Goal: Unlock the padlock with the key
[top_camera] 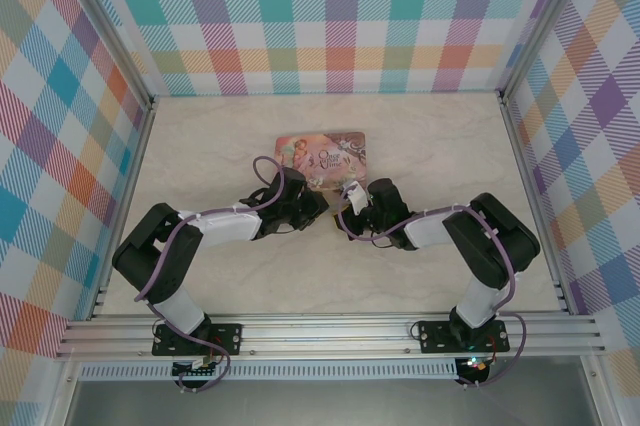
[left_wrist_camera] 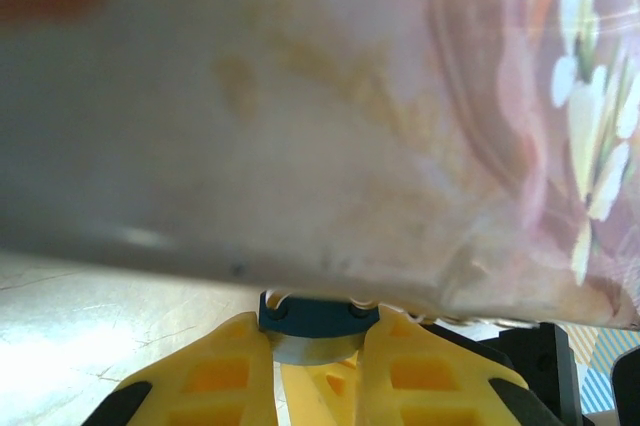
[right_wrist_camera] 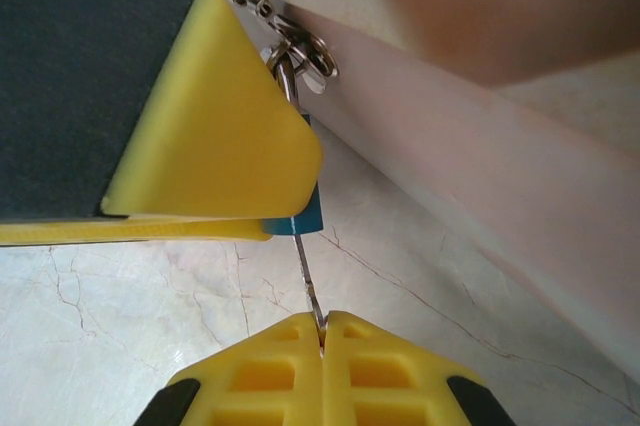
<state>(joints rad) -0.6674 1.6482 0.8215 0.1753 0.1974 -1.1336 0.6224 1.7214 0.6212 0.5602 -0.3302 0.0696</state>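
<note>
The padlock (left_wrist_camera: pixel 318 321) has a small blue-teal body, and my left gripper (left_wrist_camera: pixel 318 348) is shut on it from both sides, just under the edge of the pink tin (left_wrist_camera: pixel 330 116). In the right wrist view a corner of the padlock (right_wrist_camera: pixel 308 218) pokes out below the left gripper's yellow finger (right_wrist_camera: pixel 215 131). Its thin silvery shackle (right_wrist_camera: pixel 288 74) runs up to the rings on the tin. My right gripper (right_wrist_camera: pixel 323 330) is shut on the key (right_wrist_camera: pixel 307 281), a thin grey blade whose far end meets the padlock's underside. From above, both grippers meet at the tin's near edge (top_camera: pixel 336 208).
The pink illustrated tin (top_camera: pixel 322 156) lies flat in the middle of the pale marbled table (top_camera: pixel 200 146). Checked walls close in the left, right and back. Both arms reach inward from the near rail (top_camera: pixel 320 331).
</note>
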